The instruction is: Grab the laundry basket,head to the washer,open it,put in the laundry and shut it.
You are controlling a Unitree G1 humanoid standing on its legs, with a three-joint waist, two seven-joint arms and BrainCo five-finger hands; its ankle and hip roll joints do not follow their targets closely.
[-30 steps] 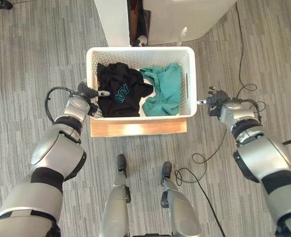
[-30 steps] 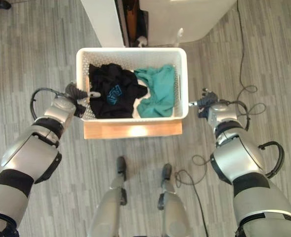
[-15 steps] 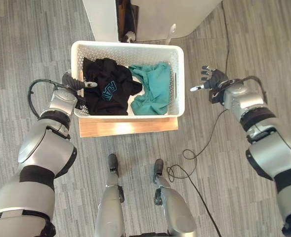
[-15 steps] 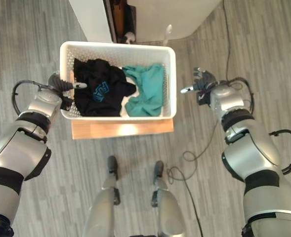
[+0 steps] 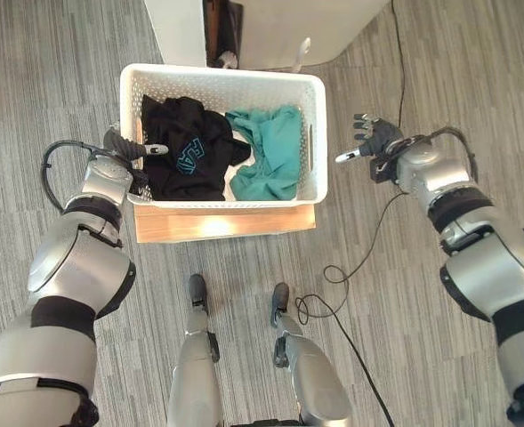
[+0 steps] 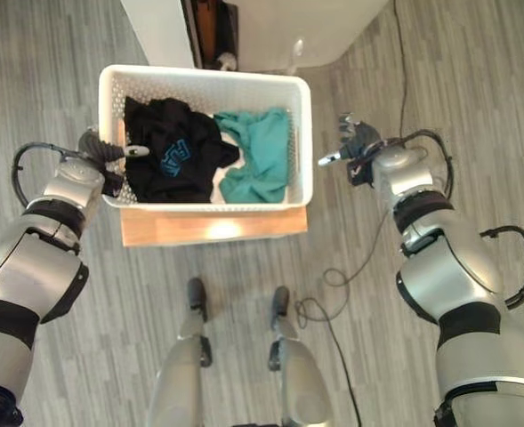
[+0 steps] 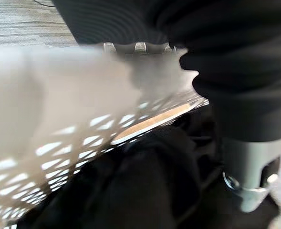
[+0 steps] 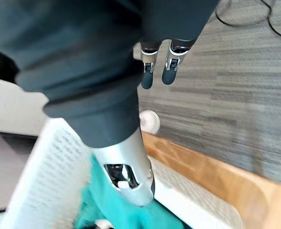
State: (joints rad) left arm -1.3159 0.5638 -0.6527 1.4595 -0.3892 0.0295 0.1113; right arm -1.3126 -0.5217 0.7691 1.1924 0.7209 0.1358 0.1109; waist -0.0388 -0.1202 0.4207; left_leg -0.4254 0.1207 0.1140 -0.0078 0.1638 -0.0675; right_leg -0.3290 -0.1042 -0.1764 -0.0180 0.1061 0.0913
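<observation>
- Eye views: laundry basket (image 5: 319, 133), white, sits on a wooden platform (image 5: 226, 222) on the floor, before a white washer (image 5: 288, 27); black garment (image 5: 186, 156) fills its left half, teal garment (image 5: 266, 160) its right.
- Left wrist view: left robot hand (image 5: 124, 147) is at the basket's left rim, thumb over the black garment; I cannot tell its grip.
- Right wrist view: right robot hand (image 6: 355, 142) hangs beside the basket's right wall, apart, fingers relaxed and spread, empty.
</observation>
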